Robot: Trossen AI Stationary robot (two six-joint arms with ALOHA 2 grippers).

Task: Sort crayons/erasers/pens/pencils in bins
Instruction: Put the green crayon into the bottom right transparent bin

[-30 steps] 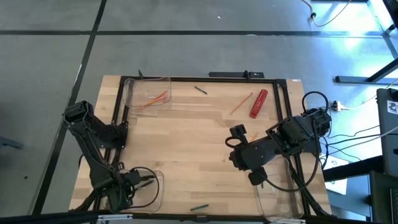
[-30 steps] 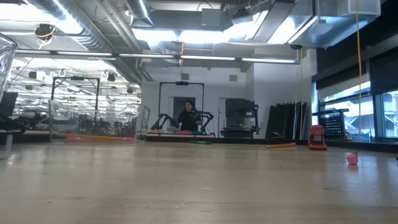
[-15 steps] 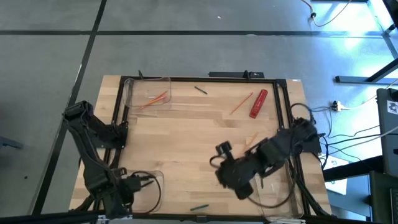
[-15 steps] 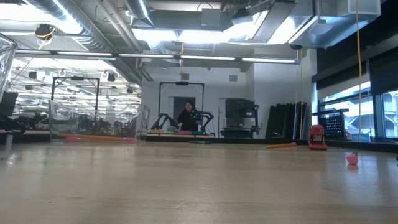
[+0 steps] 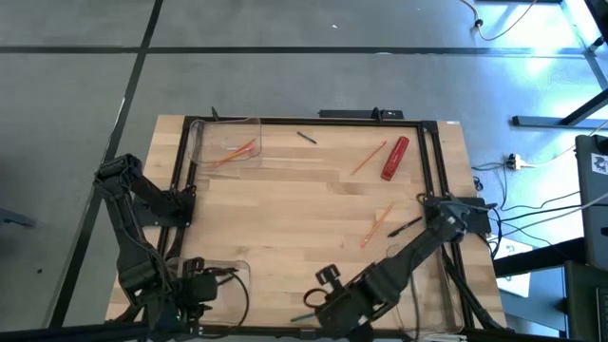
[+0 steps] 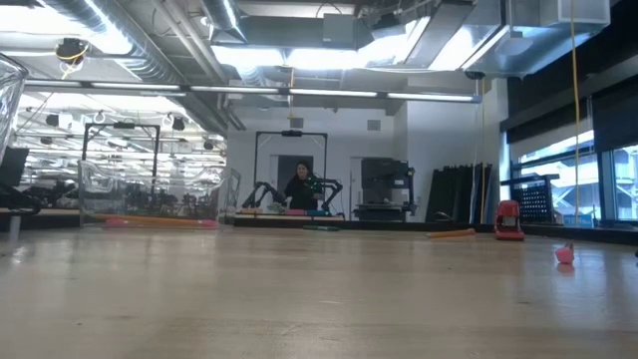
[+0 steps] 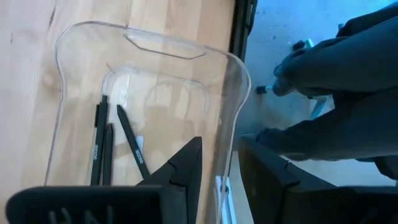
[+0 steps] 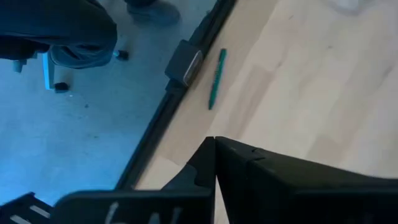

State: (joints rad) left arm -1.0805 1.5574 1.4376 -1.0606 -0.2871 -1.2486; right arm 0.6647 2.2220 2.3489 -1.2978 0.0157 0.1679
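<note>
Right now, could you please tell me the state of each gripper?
Left gripper: open, its fingers well above the wall of the clear plastic bin holding thin black pens.
Right gripper: shut, holding nothing, near a green pen.

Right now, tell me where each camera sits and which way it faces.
High: above the table, looking straight down; both arms show, left gripper at a bin, right gripper by the table's lower edge.
Low: at table-top height, looking level into the room; no arm shows.
Left wrist: on the left arm, looking into that bin holding pens; its fingers hang well above the wall.
Right wrist: on the right arm, facing the table edge; its shut fingers show.
Shared: high and right wrist both show the green pen.
</note>
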